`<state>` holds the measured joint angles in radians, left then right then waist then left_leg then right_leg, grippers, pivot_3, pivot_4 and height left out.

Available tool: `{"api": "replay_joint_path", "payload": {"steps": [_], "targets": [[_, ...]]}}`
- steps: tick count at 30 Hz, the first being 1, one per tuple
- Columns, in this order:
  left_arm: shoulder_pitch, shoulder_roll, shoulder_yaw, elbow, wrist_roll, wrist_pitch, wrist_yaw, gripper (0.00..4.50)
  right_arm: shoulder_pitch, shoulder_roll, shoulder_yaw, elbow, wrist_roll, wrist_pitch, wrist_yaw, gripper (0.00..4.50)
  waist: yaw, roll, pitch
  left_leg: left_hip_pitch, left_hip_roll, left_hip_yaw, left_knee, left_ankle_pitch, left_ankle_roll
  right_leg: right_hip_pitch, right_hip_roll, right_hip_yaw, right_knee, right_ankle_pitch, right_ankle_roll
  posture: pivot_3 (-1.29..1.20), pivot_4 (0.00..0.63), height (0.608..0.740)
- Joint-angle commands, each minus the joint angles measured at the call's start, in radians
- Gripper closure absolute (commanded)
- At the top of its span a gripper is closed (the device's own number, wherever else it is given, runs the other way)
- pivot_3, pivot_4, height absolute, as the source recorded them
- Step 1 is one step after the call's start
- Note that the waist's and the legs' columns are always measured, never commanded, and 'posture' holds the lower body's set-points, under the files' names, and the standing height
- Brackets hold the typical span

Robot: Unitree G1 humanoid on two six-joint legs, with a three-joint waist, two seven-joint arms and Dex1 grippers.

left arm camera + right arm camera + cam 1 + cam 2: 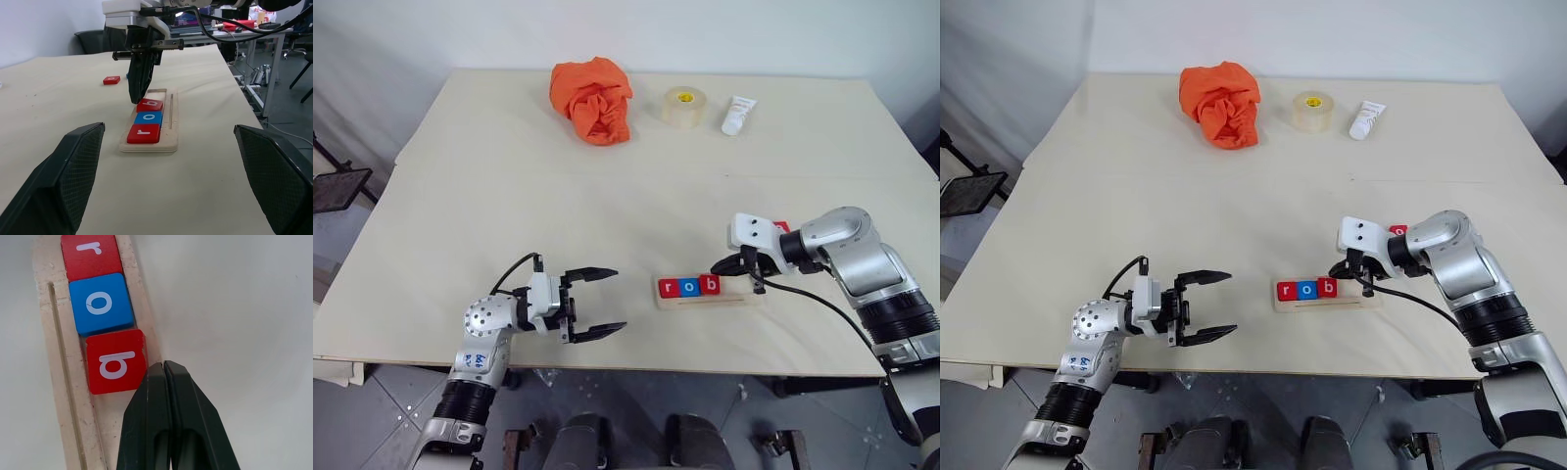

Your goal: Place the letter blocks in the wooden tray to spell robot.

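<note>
Letter blocks number three in the wooden tray [709, 299]: a red r [668, 288], a blue o [688, 286] and a red b [710, 284], side by side from the tray's left end, spelling "rob". The b sits slightly askew. The rest of the slot is bare wood, with a thin groove running along the tray beside the blocks. A fourth red block [111, 80] lies flat on the table [509, 196] beyond the tray, partly behind my right wrist; I cannot read its letter.

My right gripper [165, 377] has its two black fingers pressed fully together with nothing between them, the tips at the b block's free edge over the tray. I cannot tell whether they touch it. My left gripper [607, 302] hovers near the table's front edge, left of the tray and apart from it, jaws wide and empty, pointing toward the tray.

Along the far side of the table, well clear of the tray, are one crumpled orange cloth [592, 100], one roll of clear tape [684, 106] and one small white tube [738, 115]. Nothing lies between either gripper and the tray.
</note>
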<state>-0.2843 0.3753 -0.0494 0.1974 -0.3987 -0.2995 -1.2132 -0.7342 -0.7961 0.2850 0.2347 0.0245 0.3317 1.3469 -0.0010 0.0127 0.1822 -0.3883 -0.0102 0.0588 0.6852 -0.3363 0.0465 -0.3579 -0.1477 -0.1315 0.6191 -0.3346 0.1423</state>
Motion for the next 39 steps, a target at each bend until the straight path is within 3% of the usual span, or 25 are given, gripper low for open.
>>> {"api": "replay_joint_path", "payload": {"steps": [1, 17, 24, 28, 37, 39], "targets": [[0.005, 0.008, 0.006, -0.036, -0.004, -0.003, 0.009, 0.00, -0.010, 0.000, -0.021, -0.041, 0.008, 0.007, -0.009, 4.46, 0.000, 0.000, 0.000, 0.000, 0.000, 0.000, 0.000, 0.000, 0.000, 0.000, 0.000, 0.000, 0.000, 0.000, 0.000, 0.00, 0.150, 0.740], [-0.044, -0.017, -0.005, 0.021, 0.008, -0.018, 0.000, 0.00, 0.042, -0.016, -0.064, -0.108, 0.030, 0.040, -0.036, 4.46, 0.000, 0.000, 0.000, 0.000, 0.000, 0.000, 0.000, 0.000, 0.000, 0.000, 0.000, 0.000, 0.000, 0.000, 0.000, 0.00, 0.150, 0.740], [-0.050, -0.018, -0.003, 0.035, 0.009, -0.027, -0.007, 0.00, 0.112, -0.055, -0.221, -0.193, 0.176, 0.089, -0.030, 4.46, 0.006, 0.000, 0.000, 0.000, 0.000, -0.001, 0.000, 0.000, 0.000, 0.000, 0.000, 0.000, 0.000, 0.000, 0.000, 0.00, 0.150, 0.740], [-0.043, -0.013, -0.001, 0.037, 0.005, -0.031, -0.012, 0.00, 0.256, -0.097, -0.354, -0.227, 0.256, 0.082, -0.042, 3.32, 0.022, -0.001, 0.000, 0.000, -0.002, -0.003, 0.000, 0.000, 0.000, 0.001, -0.001, -0.001, 0.001, 0.000, 0.000, 0.00, 0.150, 0.740], [-0.045, -0.005, 0.006, 0.054, 0.000, -0.030, -0.021, 0.00, 0.472, -0.132, -0.625, -0.152, 0.309, 0.002, -0.152, 0.18, 0.025, -0.001, 0.000, 0.000, -0.002, -0.001, 0.000, 0.000, 0.001, 0.001, -0.001, -0.001, 0.000, 0.000, 0.000, 0.00, 0.150, 0.740], [-0.047, -0.004, 0.007, 0.058, -0.002, -0.027, -0.025, 0.00, 0.524, -0.143, -0.694, -0.112, 0.306, -0.021, -0.180, 0.04, 0.028, -0.001, 0.000, 0.000, -0.002, -0.001, 0.000, 0.000, 0.001, 0.001, -0.001, -0.001, 0.000, 0.000, 0.000, 0.00, 0.150, 0.740]]}}
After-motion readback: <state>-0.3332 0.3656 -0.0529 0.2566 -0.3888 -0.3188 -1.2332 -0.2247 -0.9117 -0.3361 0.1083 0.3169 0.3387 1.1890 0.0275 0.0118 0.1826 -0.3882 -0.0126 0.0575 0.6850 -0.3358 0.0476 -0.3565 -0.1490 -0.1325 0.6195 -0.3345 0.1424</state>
